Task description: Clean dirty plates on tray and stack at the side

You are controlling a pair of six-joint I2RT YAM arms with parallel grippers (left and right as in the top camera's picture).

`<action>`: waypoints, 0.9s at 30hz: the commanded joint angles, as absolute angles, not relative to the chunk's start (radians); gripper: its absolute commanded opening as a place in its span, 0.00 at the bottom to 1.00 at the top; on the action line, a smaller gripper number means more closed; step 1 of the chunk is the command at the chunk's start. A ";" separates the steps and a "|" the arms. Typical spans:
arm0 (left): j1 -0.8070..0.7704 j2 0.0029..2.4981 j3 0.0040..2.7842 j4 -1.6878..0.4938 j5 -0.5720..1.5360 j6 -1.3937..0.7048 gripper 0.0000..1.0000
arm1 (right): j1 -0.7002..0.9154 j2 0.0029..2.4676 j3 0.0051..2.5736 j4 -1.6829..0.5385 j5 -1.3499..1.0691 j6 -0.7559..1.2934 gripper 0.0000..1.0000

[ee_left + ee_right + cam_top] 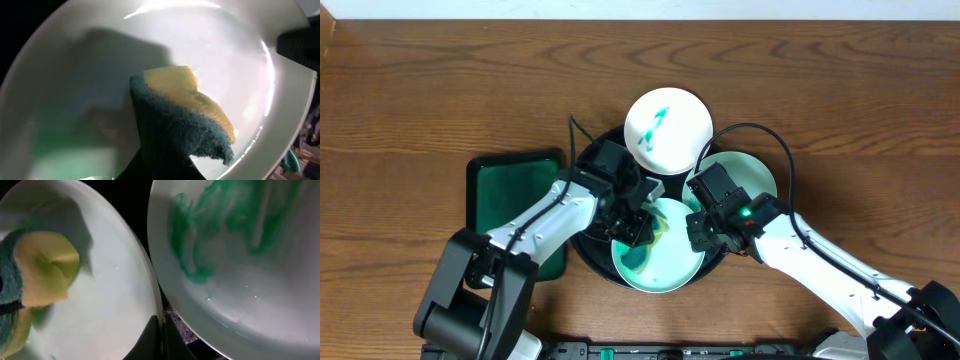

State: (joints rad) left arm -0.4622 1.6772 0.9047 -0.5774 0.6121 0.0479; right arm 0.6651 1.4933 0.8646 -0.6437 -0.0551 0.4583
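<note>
Front plate (665,268) under scrub: left fingers (157,172) clamped on the sponge (182,112), right fingers (147,342) pinching its rim, so flat, firm strokes should clear the green smear (636,258).

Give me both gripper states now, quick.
Left gripper: closed, holding the folded yellow-and-teal sponge.
Right gripper: closed, pinching the rim of the front plate.

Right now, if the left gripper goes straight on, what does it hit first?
The left gripper holds a sponge, which meets the front plate first. They look to be touching, but depth is unclear.
</note>
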 commanded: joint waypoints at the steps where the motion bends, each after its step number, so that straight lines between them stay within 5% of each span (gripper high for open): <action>1: -0.435 1.626 0.912 -0.579 0.491 -0.041 0.07 | 0.669 1.485 0.882 -0.647 -0.059 0.436 0.01; 16: -0.193 1.290 0.959 -0.680 0.224 -0.164 0.07 | 0.669 1.483 0.901 -0.656 -0.060 0.436 0.01; 27: -0.039 1.280 0.959 -0.867 0.178 -0.208 0.08 | 0.669 1.483 1.123 -0.812 0.090 0.328 0.01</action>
State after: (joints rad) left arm -0.0605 1.2793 0.9340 -0.8486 0.1989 -0.1879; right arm 0.6651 1.4933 1.0615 -0.7971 0.0219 0.3851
